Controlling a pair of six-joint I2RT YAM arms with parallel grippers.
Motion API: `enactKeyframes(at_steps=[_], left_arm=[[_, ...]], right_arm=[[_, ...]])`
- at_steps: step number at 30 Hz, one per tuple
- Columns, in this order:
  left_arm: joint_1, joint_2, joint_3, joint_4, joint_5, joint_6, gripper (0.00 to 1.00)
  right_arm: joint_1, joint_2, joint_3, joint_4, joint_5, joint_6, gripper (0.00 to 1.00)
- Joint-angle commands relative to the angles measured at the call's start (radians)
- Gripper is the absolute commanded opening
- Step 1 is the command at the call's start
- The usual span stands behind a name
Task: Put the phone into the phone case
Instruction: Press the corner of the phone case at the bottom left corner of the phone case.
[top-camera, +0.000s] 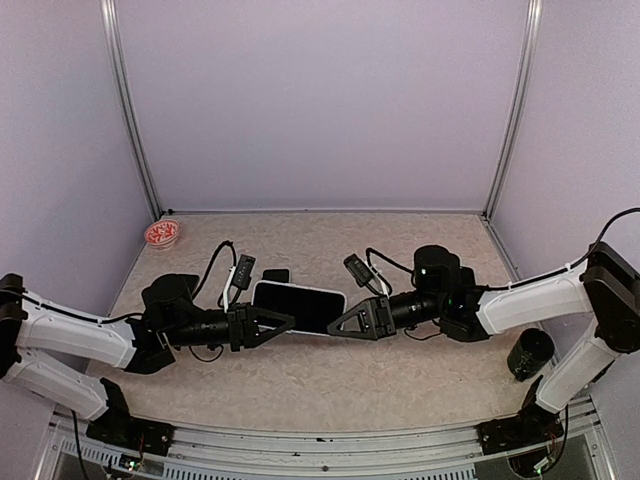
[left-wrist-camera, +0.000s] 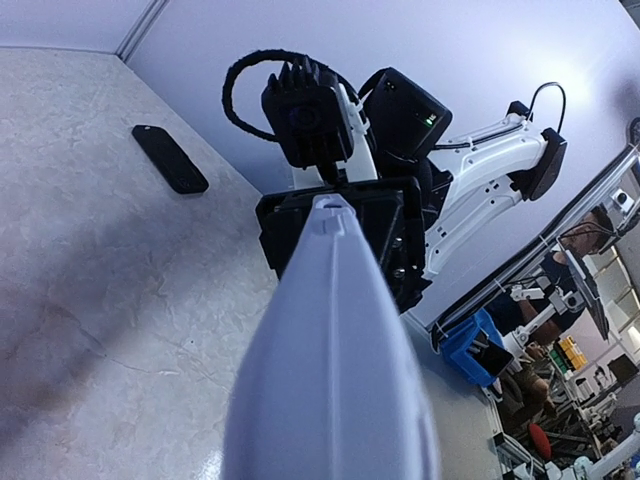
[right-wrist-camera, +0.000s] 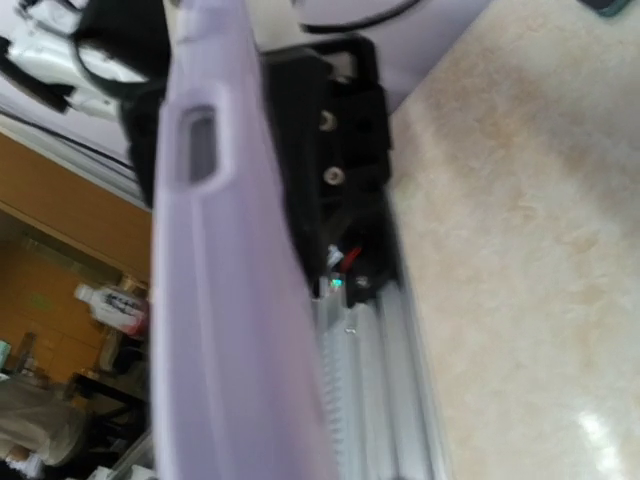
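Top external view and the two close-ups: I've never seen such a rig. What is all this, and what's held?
The overhead picture shows two robot arms bolted at the near edge of a table, each ending in a two-finger gripper. The close-ups come from cameras on the wrists, one per arm. The left gripper is shut on one end of a pale lilac phone case; the right gripper is at the other end, its grip unclear. The case's face looks dark; whether anything is inside I cannot tell. A small black item and a red-and-white dish lie on the table.
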Motion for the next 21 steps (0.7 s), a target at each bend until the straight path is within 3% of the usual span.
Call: enactKeyframes(at_steps=[1,4,5,9,14,21], left_arm=[[-0.006,-0.042,0.039,-0.031,-0.032,0.084,0.0],[-0.006,-0.062,0.034,-0.069,-0.048,0.093,0.0],[-0.006,-0.067,0.034,-0.081,-0.051,0.095,0.0],[-0.006,-0.076,0.036,-0.11,-0.05,0.095,0.0],[-0.006,-0.076,0.06,-0.161,-0.057,0.085,0.0],[-0.007,-0.053,0.106,-0.221,-0.064,0.066,0.0]], right_arm=[[0.006,-0.064,0.058,-0.238,0.086,-0.133,0.58],[0.006,-0.155,0.068,-0.429,0.211,-0.314,0.93],[0.006,-0.192,0.063,-0.479,0.262,-0.363,0.99],[0.013,-0.335,0.03,-0.582,0.473,-0.555,0.99],[0.052,-0.505,-0.065,-0.524,0.671,-0.745,0.99],[0.123,-0.431,0.009,-0.604,0.789,-0.928,0.99]])
